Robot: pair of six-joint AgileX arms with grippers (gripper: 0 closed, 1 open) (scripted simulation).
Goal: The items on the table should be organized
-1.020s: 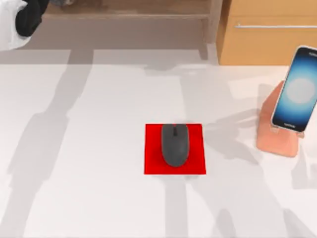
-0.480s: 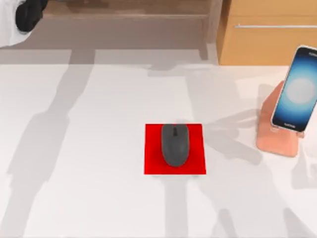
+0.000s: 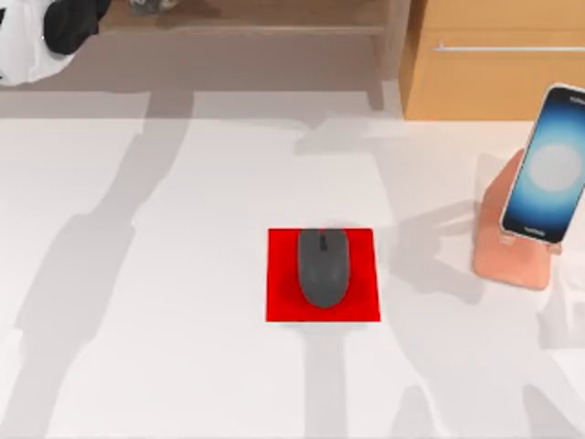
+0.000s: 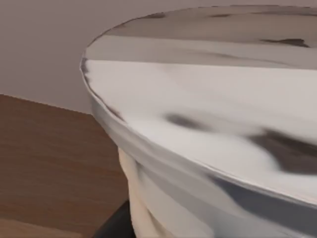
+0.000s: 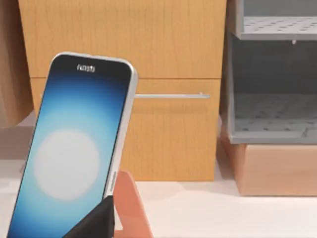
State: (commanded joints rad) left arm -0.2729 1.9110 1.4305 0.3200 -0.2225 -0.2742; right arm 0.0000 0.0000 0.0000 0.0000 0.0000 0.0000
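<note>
A dark grey mouse (image 3: 323,266) lies on a red mat (image 3: 279,306) at the middle of the white table (image 3: 164,274). At the right, a smartphone (image 3: 548,165) with a glowing screen leans on a salmon-pink stand (image 3: 512,261). My left gripper (image 3: 73,23) is at the far-left corner, beyond the table's back edge, shut on the white-lidded cup (image 3: 23,55). Its lid (image 4: 198,124) looms close in the left wrist view. The right wrist view faces the phone (image 5: 69,153) on its stand (image 5: 131,208), with a dark part of my right gripper (image 5: 94,220) just in front.
A wooden cabinet (image 3: 494,73) with a metal handle stands behind the table at the right, close behind the phone. Grey shelves (image 5: 272,99) sit beside the cabinet (image 5: 163,129). A brown wooden shelf unit stands at the back.
My left gripper with the cup has shifted a little to the right along the far-left corner. Mouse, mat, phone and stand have not moved.
</note>
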